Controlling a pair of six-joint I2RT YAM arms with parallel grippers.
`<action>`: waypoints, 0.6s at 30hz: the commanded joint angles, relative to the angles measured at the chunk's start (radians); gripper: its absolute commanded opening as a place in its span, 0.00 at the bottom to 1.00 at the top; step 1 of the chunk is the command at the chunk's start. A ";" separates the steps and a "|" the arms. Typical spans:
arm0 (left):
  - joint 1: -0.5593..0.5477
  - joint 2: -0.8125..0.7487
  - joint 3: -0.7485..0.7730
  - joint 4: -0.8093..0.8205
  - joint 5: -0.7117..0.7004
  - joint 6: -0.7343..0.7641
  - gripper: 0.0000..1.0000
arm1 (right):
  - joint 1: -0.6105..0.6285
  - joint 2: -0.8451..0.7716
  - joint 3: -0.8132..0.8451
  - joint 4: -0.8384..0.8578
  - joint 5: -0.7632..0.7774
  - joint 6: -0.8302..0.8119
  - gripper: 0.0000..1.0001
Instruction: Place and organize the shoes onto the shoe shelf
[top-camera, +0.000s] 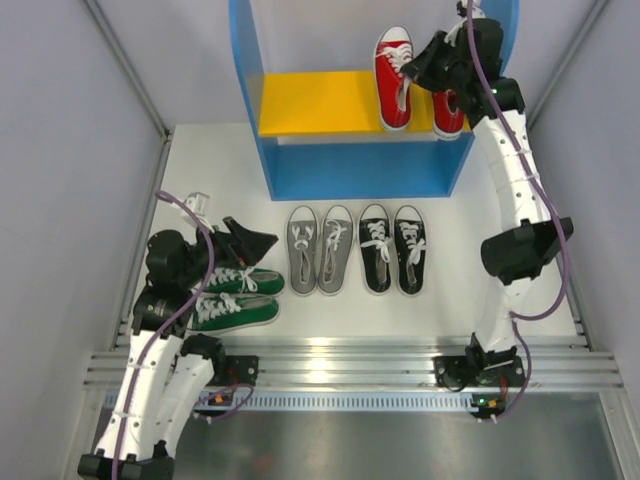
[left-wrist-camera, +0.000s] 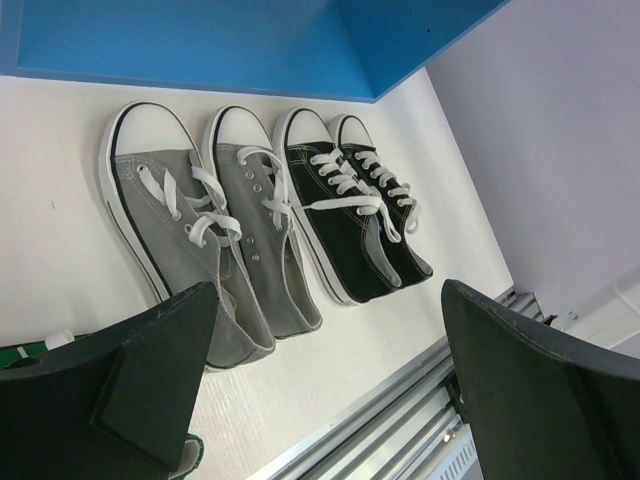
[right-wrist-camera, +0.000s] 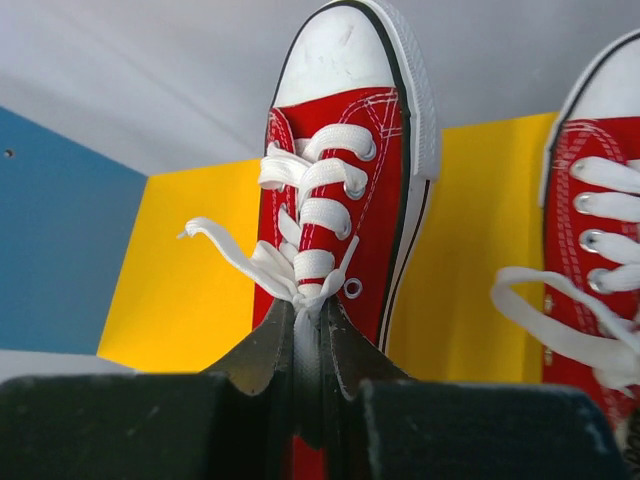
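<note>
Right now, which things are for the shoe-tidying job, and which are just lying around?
For the job: blue shoe shelf with a yellow middle board; red canvas sneakers on that board, one pinched by the right pincer; grey canvas sneakers, black canvas sneakers and green canvas sneakers on the white table.
Just there: silver metal rail; purple cables.

No legible text (not even on the shoes (top-camera: 302, 250)).

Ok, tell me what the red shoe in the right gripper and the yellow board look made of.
Red shoe: matte woven fabric, likely canvas, with visible stitching and metal-looking eyelets; its toe cap looks like smooth white rubber, faintly scuffed. Yellow board: smooth, even, matte, probably plastic or painted board.
</note>
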 joint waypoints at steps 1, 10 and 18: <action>-0.002 -0.017 0.039 -0.003 -0.016 0.021 0.99 | -0.043 -0.026 0.098 0.042 -0.023 0.026 0.00; -0.002 0.005 0.036 -0.003 -0.005 0.006 0.99 | -0.109 0.008 0.121 -0.038 -0.127 -0.046 0.00; -0.002 0.008 0.036 -0.003 -0.007 0.001 0.99 | -0.132 0.043 0.128 -0.041 -0.178 -0.048 0.00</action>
